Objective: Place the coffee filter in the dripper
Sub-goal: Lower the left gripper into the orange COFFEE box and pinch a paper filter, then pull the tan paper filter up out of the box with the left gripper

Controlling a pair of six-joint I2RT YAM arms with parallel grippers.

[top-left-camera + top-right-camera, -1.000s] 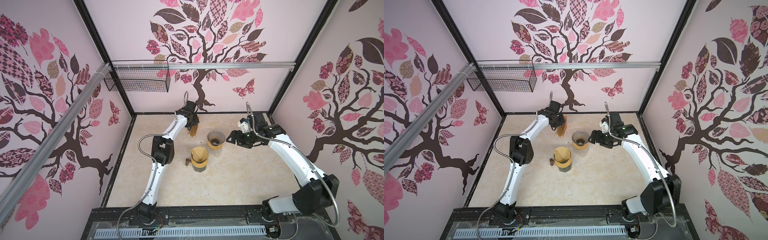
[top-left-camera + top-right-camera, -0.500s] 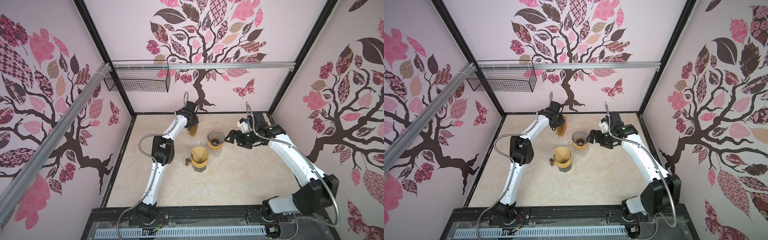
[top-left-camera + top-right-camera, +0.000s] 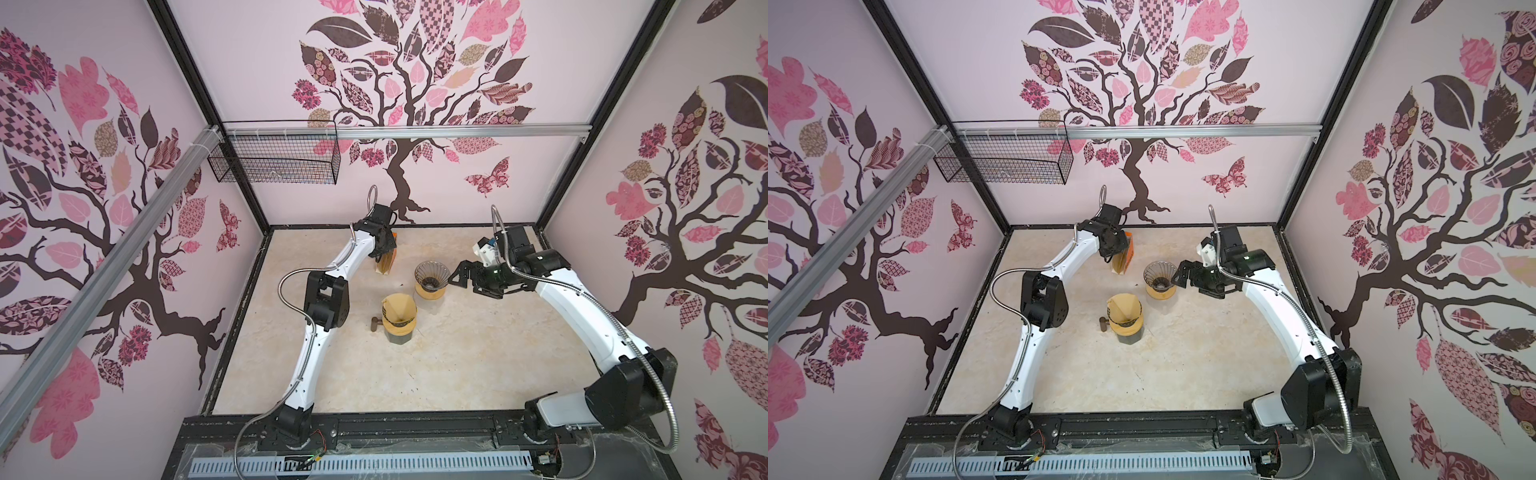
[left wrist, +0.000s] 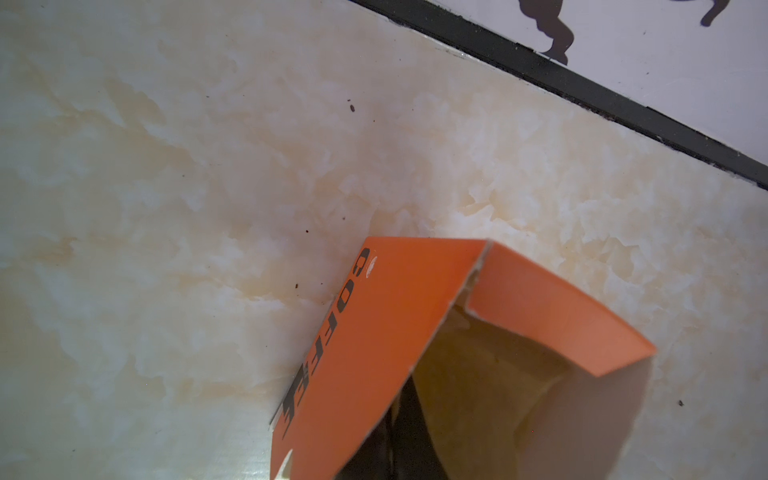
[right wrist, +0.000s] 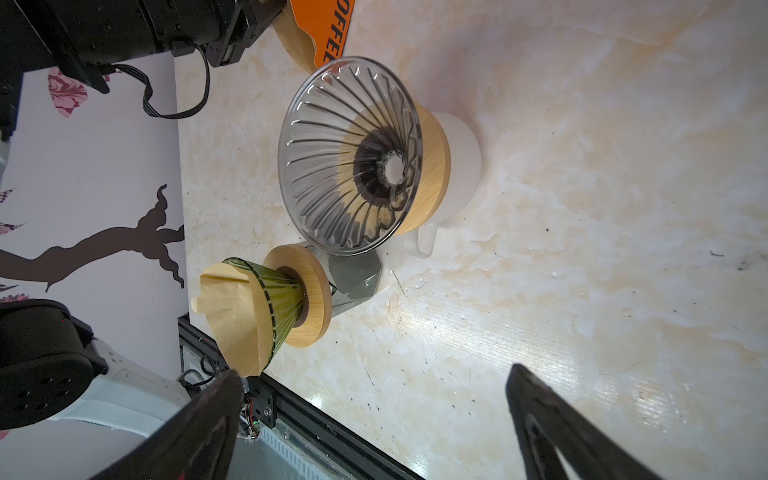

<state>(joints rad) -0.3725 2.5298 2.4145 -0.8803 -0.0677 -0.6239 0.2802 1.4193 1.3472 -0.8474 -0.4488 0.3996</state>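
1. Filter (image 4: pixel 478 374): tan sheets stand on edge inside the orange box (image 4: pixel 374 332), which stands upright on the table (image 3: pixel 478 353) near the back wall. None is in the dripper (image 3: pixel 432 272) yet, and its glass cone is empty in the right wrist view.
2. Left gripper (image 3: pixel 384 251) reaches down into the box mouth, jaws clamped together. A dark finger (image 4: pixel 399 440) shows among the sheets in the left wrist view. I judge that it pinches a sheet, but the contact itself is hidden.
3. Right gripper (image 5: pixel 374 374) has its jaws spread wide with nothing between them. It hangs just beside the dripper, on the side away from the box.
4. Key relation: in both top views the dripper lies to the right of the box and slightly nearer the robot's base, near but apart. Its mouth opens upward. A sheet drawn up out of the box along its upright long axis would then have to travel right and come down into the cone. The left arm is at the filter; the right arm is nearer the dripper.
5. A second dripper (image 3: pixel 400 316), nearer the base, already carries a filter, so it is probably not the target.
6. Writing: "COFFEE" runs in black capitals along the box's orange side in the left wrist view. The right wrist view shows part of it, "OFFEE". No brand is legible.
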